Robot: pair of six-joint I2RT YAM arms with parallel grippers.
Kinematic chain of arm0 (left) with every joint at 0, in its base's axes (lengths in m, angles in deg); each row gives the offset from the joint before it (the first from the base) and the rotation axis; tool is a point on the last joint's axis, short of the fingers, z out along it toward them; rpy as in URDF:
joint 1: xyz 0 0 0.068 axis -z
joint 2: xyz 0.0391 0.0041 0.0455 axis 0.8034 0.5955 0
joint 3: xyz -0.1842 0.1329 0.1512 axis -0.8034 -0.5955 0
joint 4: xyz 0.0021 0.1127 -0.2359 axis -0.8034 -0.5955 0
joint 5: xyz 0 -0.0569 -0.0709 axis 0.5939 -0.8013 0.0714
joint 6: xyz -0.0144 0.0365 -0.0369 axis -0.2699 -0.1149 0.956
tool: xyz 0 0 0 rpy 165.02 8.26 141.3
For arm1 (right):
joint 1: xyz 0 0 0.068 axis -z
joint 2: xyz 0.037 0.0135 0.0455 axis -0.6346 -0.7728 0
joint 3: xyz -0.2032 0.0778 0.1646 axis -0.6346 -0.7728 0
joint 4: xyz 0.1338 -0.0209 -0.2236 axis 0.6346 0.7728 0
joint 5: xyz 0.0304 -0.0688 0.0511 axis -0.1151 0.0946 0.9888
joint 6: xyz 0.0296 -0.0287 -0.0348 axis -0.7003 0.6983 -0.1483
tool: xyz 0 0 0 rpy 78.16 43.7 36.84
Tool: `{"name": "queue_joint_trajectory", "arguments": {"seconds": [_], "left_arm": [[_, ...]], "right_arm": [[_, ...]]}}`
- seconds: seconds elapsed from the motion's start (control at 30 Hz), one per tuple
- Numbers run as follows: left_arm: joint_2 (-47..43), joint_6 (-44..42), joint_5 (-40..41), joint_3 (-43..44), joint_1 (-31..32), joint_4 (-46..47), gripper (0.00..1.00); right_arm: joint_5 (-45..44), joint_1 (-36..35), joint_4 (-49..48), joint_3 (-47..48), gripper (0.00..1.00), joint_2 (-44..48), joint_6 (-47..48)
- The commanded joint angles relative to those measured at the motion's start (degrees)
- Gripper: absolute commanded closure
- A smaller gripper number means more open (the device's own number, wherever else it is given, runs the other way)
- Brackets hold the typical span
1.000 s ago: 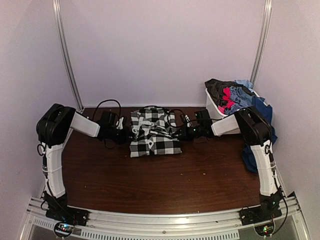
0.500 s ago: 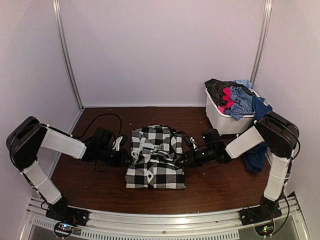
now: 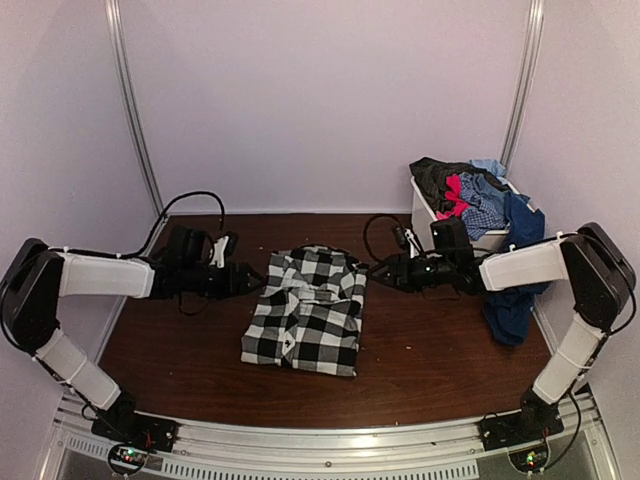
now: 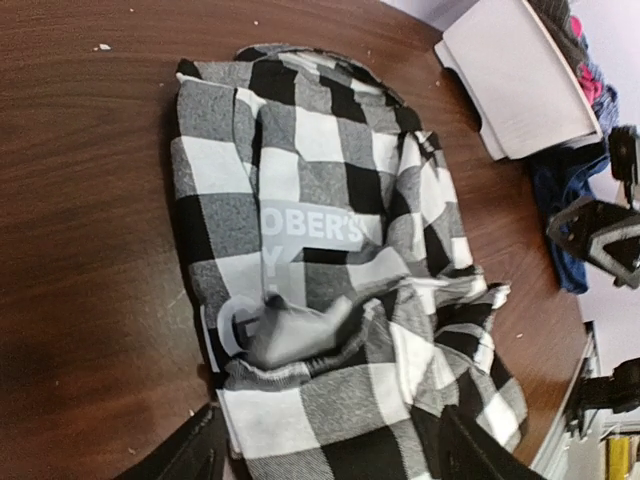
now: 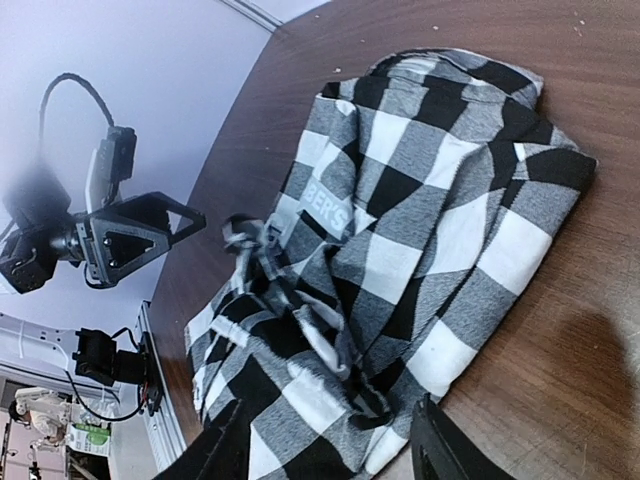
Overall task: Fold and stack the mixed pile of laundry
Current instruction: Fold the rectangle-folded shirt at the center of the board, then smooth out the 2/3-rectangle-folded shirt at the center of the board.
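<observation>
Left gripper (image 3: 256,279) and right gripper (image 3: 377,270) both stand with jaws spread, holding nothing, one on each side of the black-and-white checked shirt (image 3: 305,322), which lies folded on the table (image 3: 440,350). Other garments (image 3: 465,190) heap in the white bin (image 3: 422,215) at far right, and a navy piece (image 3: 515,300) hangs down its side.

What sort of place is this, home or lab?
Probably a lab robot cell, not a home: bare white enclosure walls with metal rails, a brown table, a white bin of laundry, plus one checked shirt.
</observation>
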Motion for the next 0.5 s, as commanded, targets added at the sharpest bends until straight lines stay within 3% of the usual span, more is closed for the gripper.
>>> {"name": "queue_joint_trajectory", "arguments": {"seconds": [0.0, 0.13, 0.23, 0.37, 0.47], "left_arm": [[-8.93, -5.45, -2.96, -2.36, -0.15, -1.25, 0.22], [-13.31, -7.25, -6.75, -7.25, 1.05, 0.65, 0.23], [-9.91, -6.62, -8.95, -7.62, 3.61, 4.20, 0.28], [-2.40, -1.34, -12.89, -8.52, 4.01, 17.47, 0.34], [3.97, -0.83, -14.07, -4.67, 4.52, 20.96, 0.34]], "right_arm": [[3.52, -3.50, 2.44, -3.21, 0.45, 6.84, 2.12], [3.42, -12.75, -3.15, -5.26, 0.48, 7.28, -2.14], [2.85, -17.41, -8.71, -3.90, 0.50, 2.51, -5.21], [3.68, -18.36, -14.93, -0.02, 0.50, -4.84, -8.55], [4.77, -17.20, -15.55, 5.58, 0.50, -10.94, -8.32]]}}
